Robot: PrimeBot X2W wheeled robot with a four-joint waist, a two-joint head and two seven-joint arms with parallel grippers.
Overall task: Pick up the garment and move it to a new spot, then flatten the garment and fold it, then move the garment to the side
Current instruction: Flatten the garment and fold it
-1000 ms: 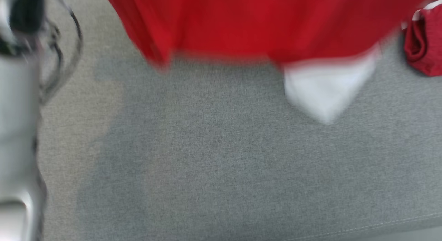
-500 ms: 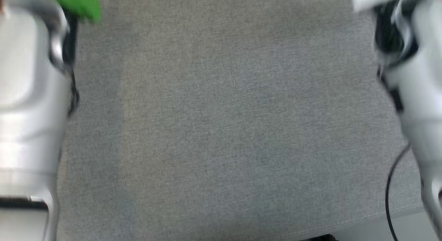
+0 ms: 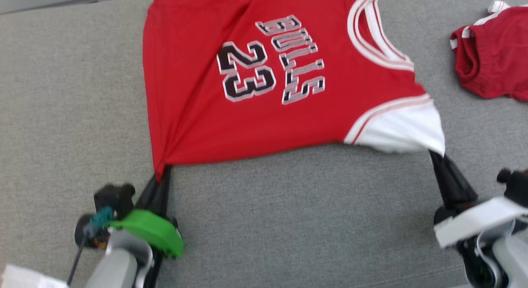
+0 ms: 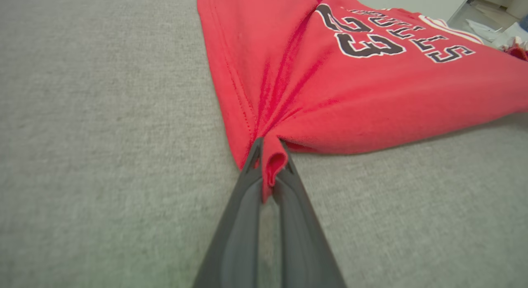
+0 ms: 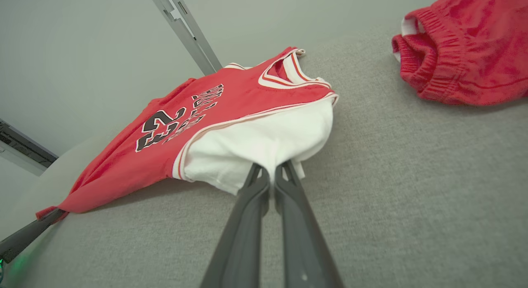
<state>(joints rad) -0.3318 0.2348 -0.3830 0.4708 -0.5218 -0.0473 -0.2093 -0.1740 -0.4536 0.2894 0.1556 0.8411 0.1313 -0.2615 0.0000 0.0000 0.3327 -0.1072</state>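
Note:
The garment (image 3: 264,81) is a red basketball jersey with a black number, white trim and a white sleeve, spread face up on the grey cloth surface. My left gripper (image 3: 161,172) is shut on its near left hem corner; the left wrist view shows a red fold (image 4: 270,164) pinched between the fingers. My right gripper (image 3: 436,156) is shut on the white sleeve (image 5: 264,143) at the near right corner. The near edge of the garment (image 5: 165,127) is lifted slightly off the surface between the two grips.
A second red garment (image 3: 493,61) with white stripes lies bunched at the far right, also in the right wrist view (image 5: 466,48). The grey surface (image 3: 288,222) stretches bare toward me. A pale wall and a metal rail (image 5: 181,28) stand behind.
The head camera has stayed nearly still, but the arms and the garment moved and were blurred. The garment, cut off at the top edge earlier, now lies mostly in sight with both grippers on its near corners.

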